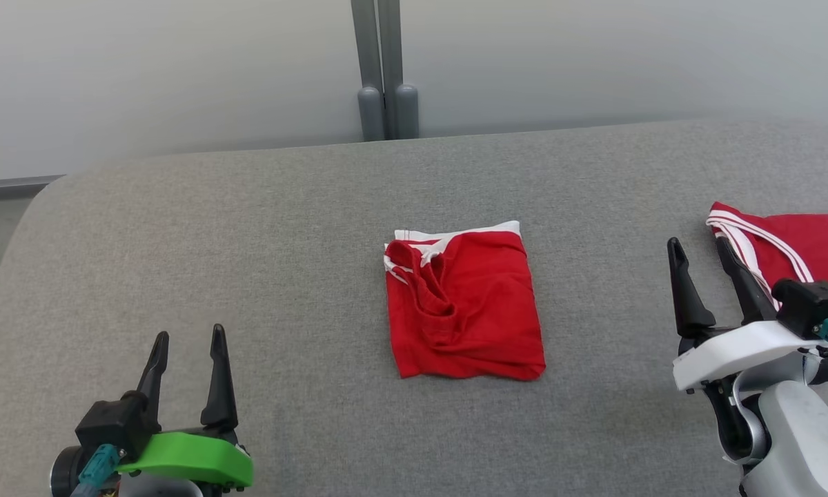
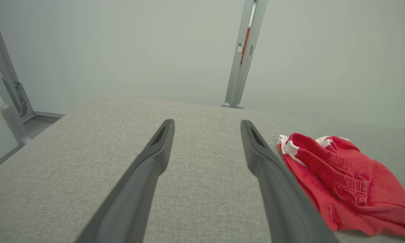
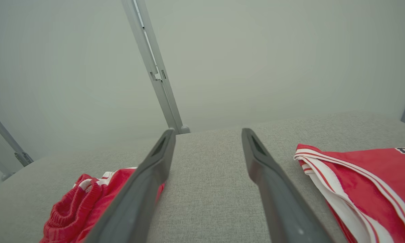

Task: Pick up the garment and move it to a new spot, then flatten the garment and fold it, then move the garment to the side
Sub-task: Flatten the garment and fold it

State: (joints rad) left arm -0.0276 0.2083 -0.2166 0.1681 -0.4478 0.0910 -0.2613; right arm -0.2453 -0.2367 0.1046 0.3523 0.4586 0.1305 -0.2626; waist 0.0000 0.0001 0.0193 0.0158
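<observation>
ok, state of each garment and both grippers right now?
red shorts: folded, slightly rumpled, lying between the grippers, not held.
red jersey: lying flat at right, partly out of frame.
left gripper: open, holding nothing, apart from the shorts.
right gripper: open, holding nothing, beside the jersey.

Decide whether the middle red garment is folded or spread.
Folded: the red garment lies as a compact, layered rectangle.
</observation>
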